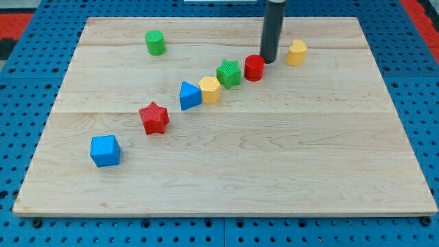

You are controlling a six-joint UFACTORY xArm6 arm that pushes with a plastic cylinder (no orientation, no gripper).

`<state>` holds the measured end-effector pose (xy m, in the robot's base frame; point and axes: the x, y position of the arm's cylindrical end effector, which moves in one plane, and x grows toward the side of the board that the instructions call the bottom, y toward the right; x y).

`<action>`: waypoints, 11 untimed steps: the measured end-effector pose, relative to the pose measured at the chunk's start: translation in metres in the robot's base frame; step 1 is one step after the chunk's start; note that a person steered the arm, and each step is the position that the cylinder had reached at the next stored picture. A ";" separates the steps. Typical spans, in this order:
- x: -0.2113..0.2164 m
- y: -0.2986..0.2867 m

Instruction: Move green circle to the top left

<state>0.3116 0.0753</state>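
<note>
The green circle block (156, 42) stands near the board's top left. My tip (269, 61) is far to its right, near the view's top middle, just right of and behind the red circle block (254, 67) and left of the yellow block (296, 52). The rod rises straight up out of the view's top.
A diagonal row runs from the view's lower left to upper right: blue cube (105, 150), red star (154, 117), blue triangle-like block (190, 95), yellow hexagon (210, 89), green star (229, 73). The wooden board (274, 171) lies on a blue pegboard.
</note>
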 end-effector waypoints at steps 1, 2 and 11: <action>-0.004 -0.011; -0.009 -0.053; -0.025 -0.226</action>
